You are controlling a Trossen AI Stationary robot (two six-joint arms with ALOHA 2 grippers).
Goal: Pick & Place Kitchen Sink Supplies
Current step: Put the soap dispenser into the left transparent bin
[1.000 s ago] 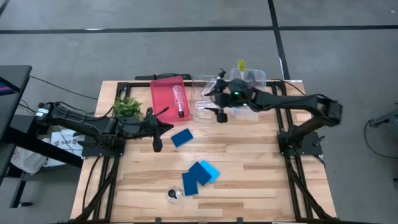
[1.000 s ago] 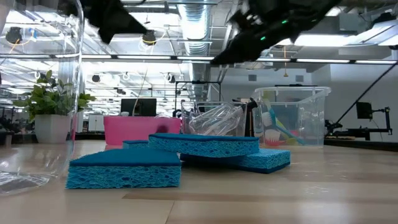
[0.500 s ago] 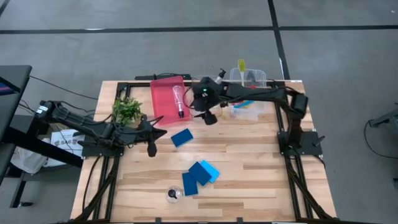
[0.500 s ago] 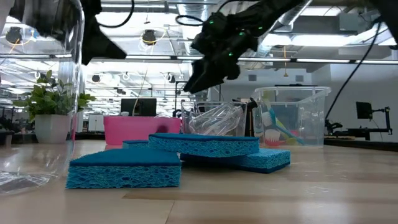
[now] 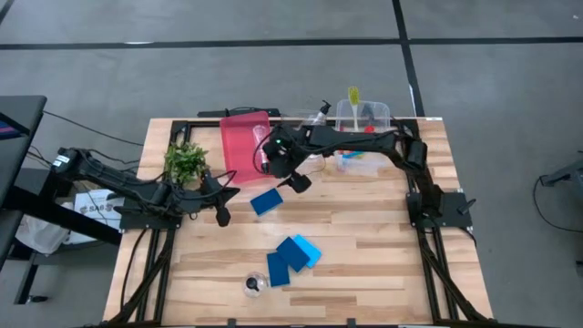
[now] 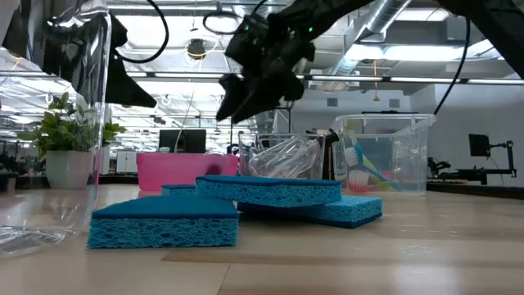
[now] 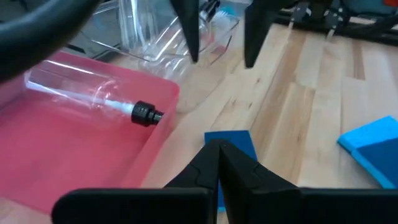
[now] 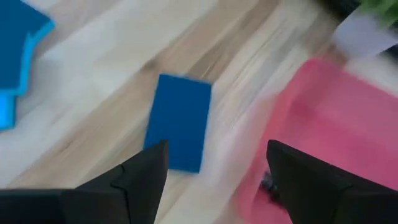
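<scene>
The right tool (image 5: 290,173) is hanging released, holding nothing, above the lone blue sponge (image 5: 265,201) lying on the tabletop (image 5: 383,228) beside the red tray (image 5: 239,137). The left tool (image 5: 221,215), clenched and holding nothing, is waiting near that sponge. A collision between the 2 arms is a risk.

R gripper (image 5: 293,173) swung from clear bins to over red tray (image 5: 239,146) edge, L gripper (image 5: 221,202) pulled back slightly

Grey concrete floor (image 5: 273,73) surrounds the wooden table (image 5: 364,246); bright strip lights (image 6: 458,78) line what seems an open ceiling.
</scene>
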